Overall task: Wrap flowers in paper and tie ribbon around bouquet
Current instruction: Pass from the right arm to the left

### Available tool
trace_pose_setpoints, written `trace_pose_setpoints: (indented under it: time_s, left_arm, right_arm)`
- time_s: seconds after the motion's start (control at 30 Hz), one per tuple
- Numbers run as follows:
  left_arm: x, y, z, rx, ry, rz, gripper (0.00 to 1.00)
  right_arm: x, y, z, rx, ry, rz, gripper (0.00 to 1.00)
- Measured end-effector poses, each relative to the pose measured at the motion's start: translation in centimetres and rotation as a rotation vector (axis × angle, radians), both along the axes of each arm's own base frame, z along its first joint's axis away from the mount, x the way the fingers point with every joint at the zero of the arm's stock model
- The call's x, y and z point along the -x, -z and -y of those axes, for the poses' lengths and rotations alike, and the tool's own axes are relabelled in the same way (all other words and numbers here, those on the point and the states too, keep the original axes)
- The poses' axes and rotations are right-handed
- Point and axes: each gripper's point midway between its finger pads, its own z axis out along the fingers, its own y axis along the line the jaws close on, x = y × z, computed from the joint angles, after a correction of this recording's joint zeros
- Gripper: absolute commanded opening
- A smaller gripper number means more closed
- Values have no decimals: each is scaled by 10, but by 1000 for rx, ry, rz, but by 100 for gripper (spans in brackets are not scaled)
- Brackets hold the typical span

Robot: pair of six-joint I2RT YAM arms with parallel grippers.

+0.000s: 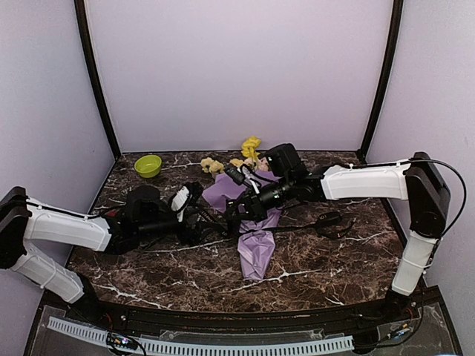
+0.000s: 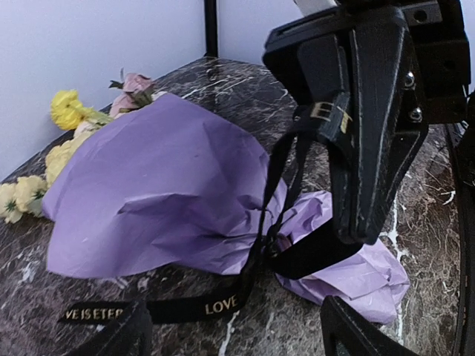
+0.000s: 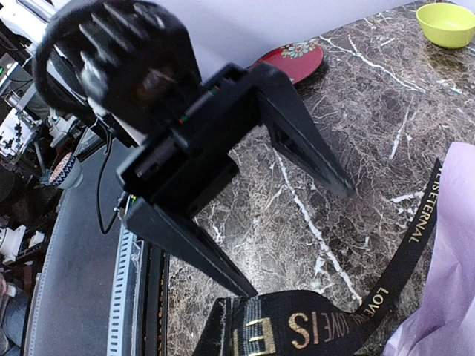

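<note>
The dark marbled surface fills the floor of a pale-walled booth. Across it the left arm reaches in from one side and the right arm from the other, and their ends meet near the middle.

Between them lies the bouquet on its side. The lilac paper is wrapped into a crinkled cone, pinched at the neck, with its loose tail spread toward the near edge.

The right claw stands over the pinched neck with its fingers together, and the black band is caught in them. The left claw is just beside it, spread wide and holding nothing.

The flowers, yellow, cream and pink, spill from the cone's wide mouth toward the back wall.

The ribbon runs down from the right claw, loops the neck of the cone and sticks out in the air toward the left claw's fingers, its lettering facing up.

A green bowl sits well apart at the back left.
</note>
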Motion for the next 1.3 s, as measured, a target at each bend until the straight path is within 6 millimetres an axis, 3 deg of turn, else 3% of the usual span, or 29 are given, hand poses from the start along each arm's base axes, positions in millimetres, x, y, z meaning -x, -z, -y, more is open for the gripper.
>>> trace_pose_setpoints:
  time_s: [0.23, 0.43, 0.67, 0.87, 0.97, 1.13, 1.3]
  left_arm:
    - [7, 42, 44, 37, 213, -23, 88]
    - [13, 36, 63, 155, 297, -12, 83]
    - [10, 31, 79, 209, 295, 6, 55]
    - [10, 26, 85, 229, 293, 22, 12]
    - [8, 26, 85, 229, 280, 26, 0]
    - [0, 27, 84, 222, 239, 32, 0]
    - [-10, 33, 79, 193, 175, 34, 0]
  right_arm:
    - [-4, -1, -1, -1, 23, -4, 0]
    - [-13, -6, -1, -20, 51, -5, 0]
    - [-16, -9, -2, -31, 65, -5, 0]
    - [-19, -9, -2, -28, 80, -6, 0]
    - [-20, -9, -2, -25, 88, -6, 0]
    - [-27, -4, 0, -2, 126, 0, 36]
    - [-40, 3, 17, 82, 244, 14, 51]
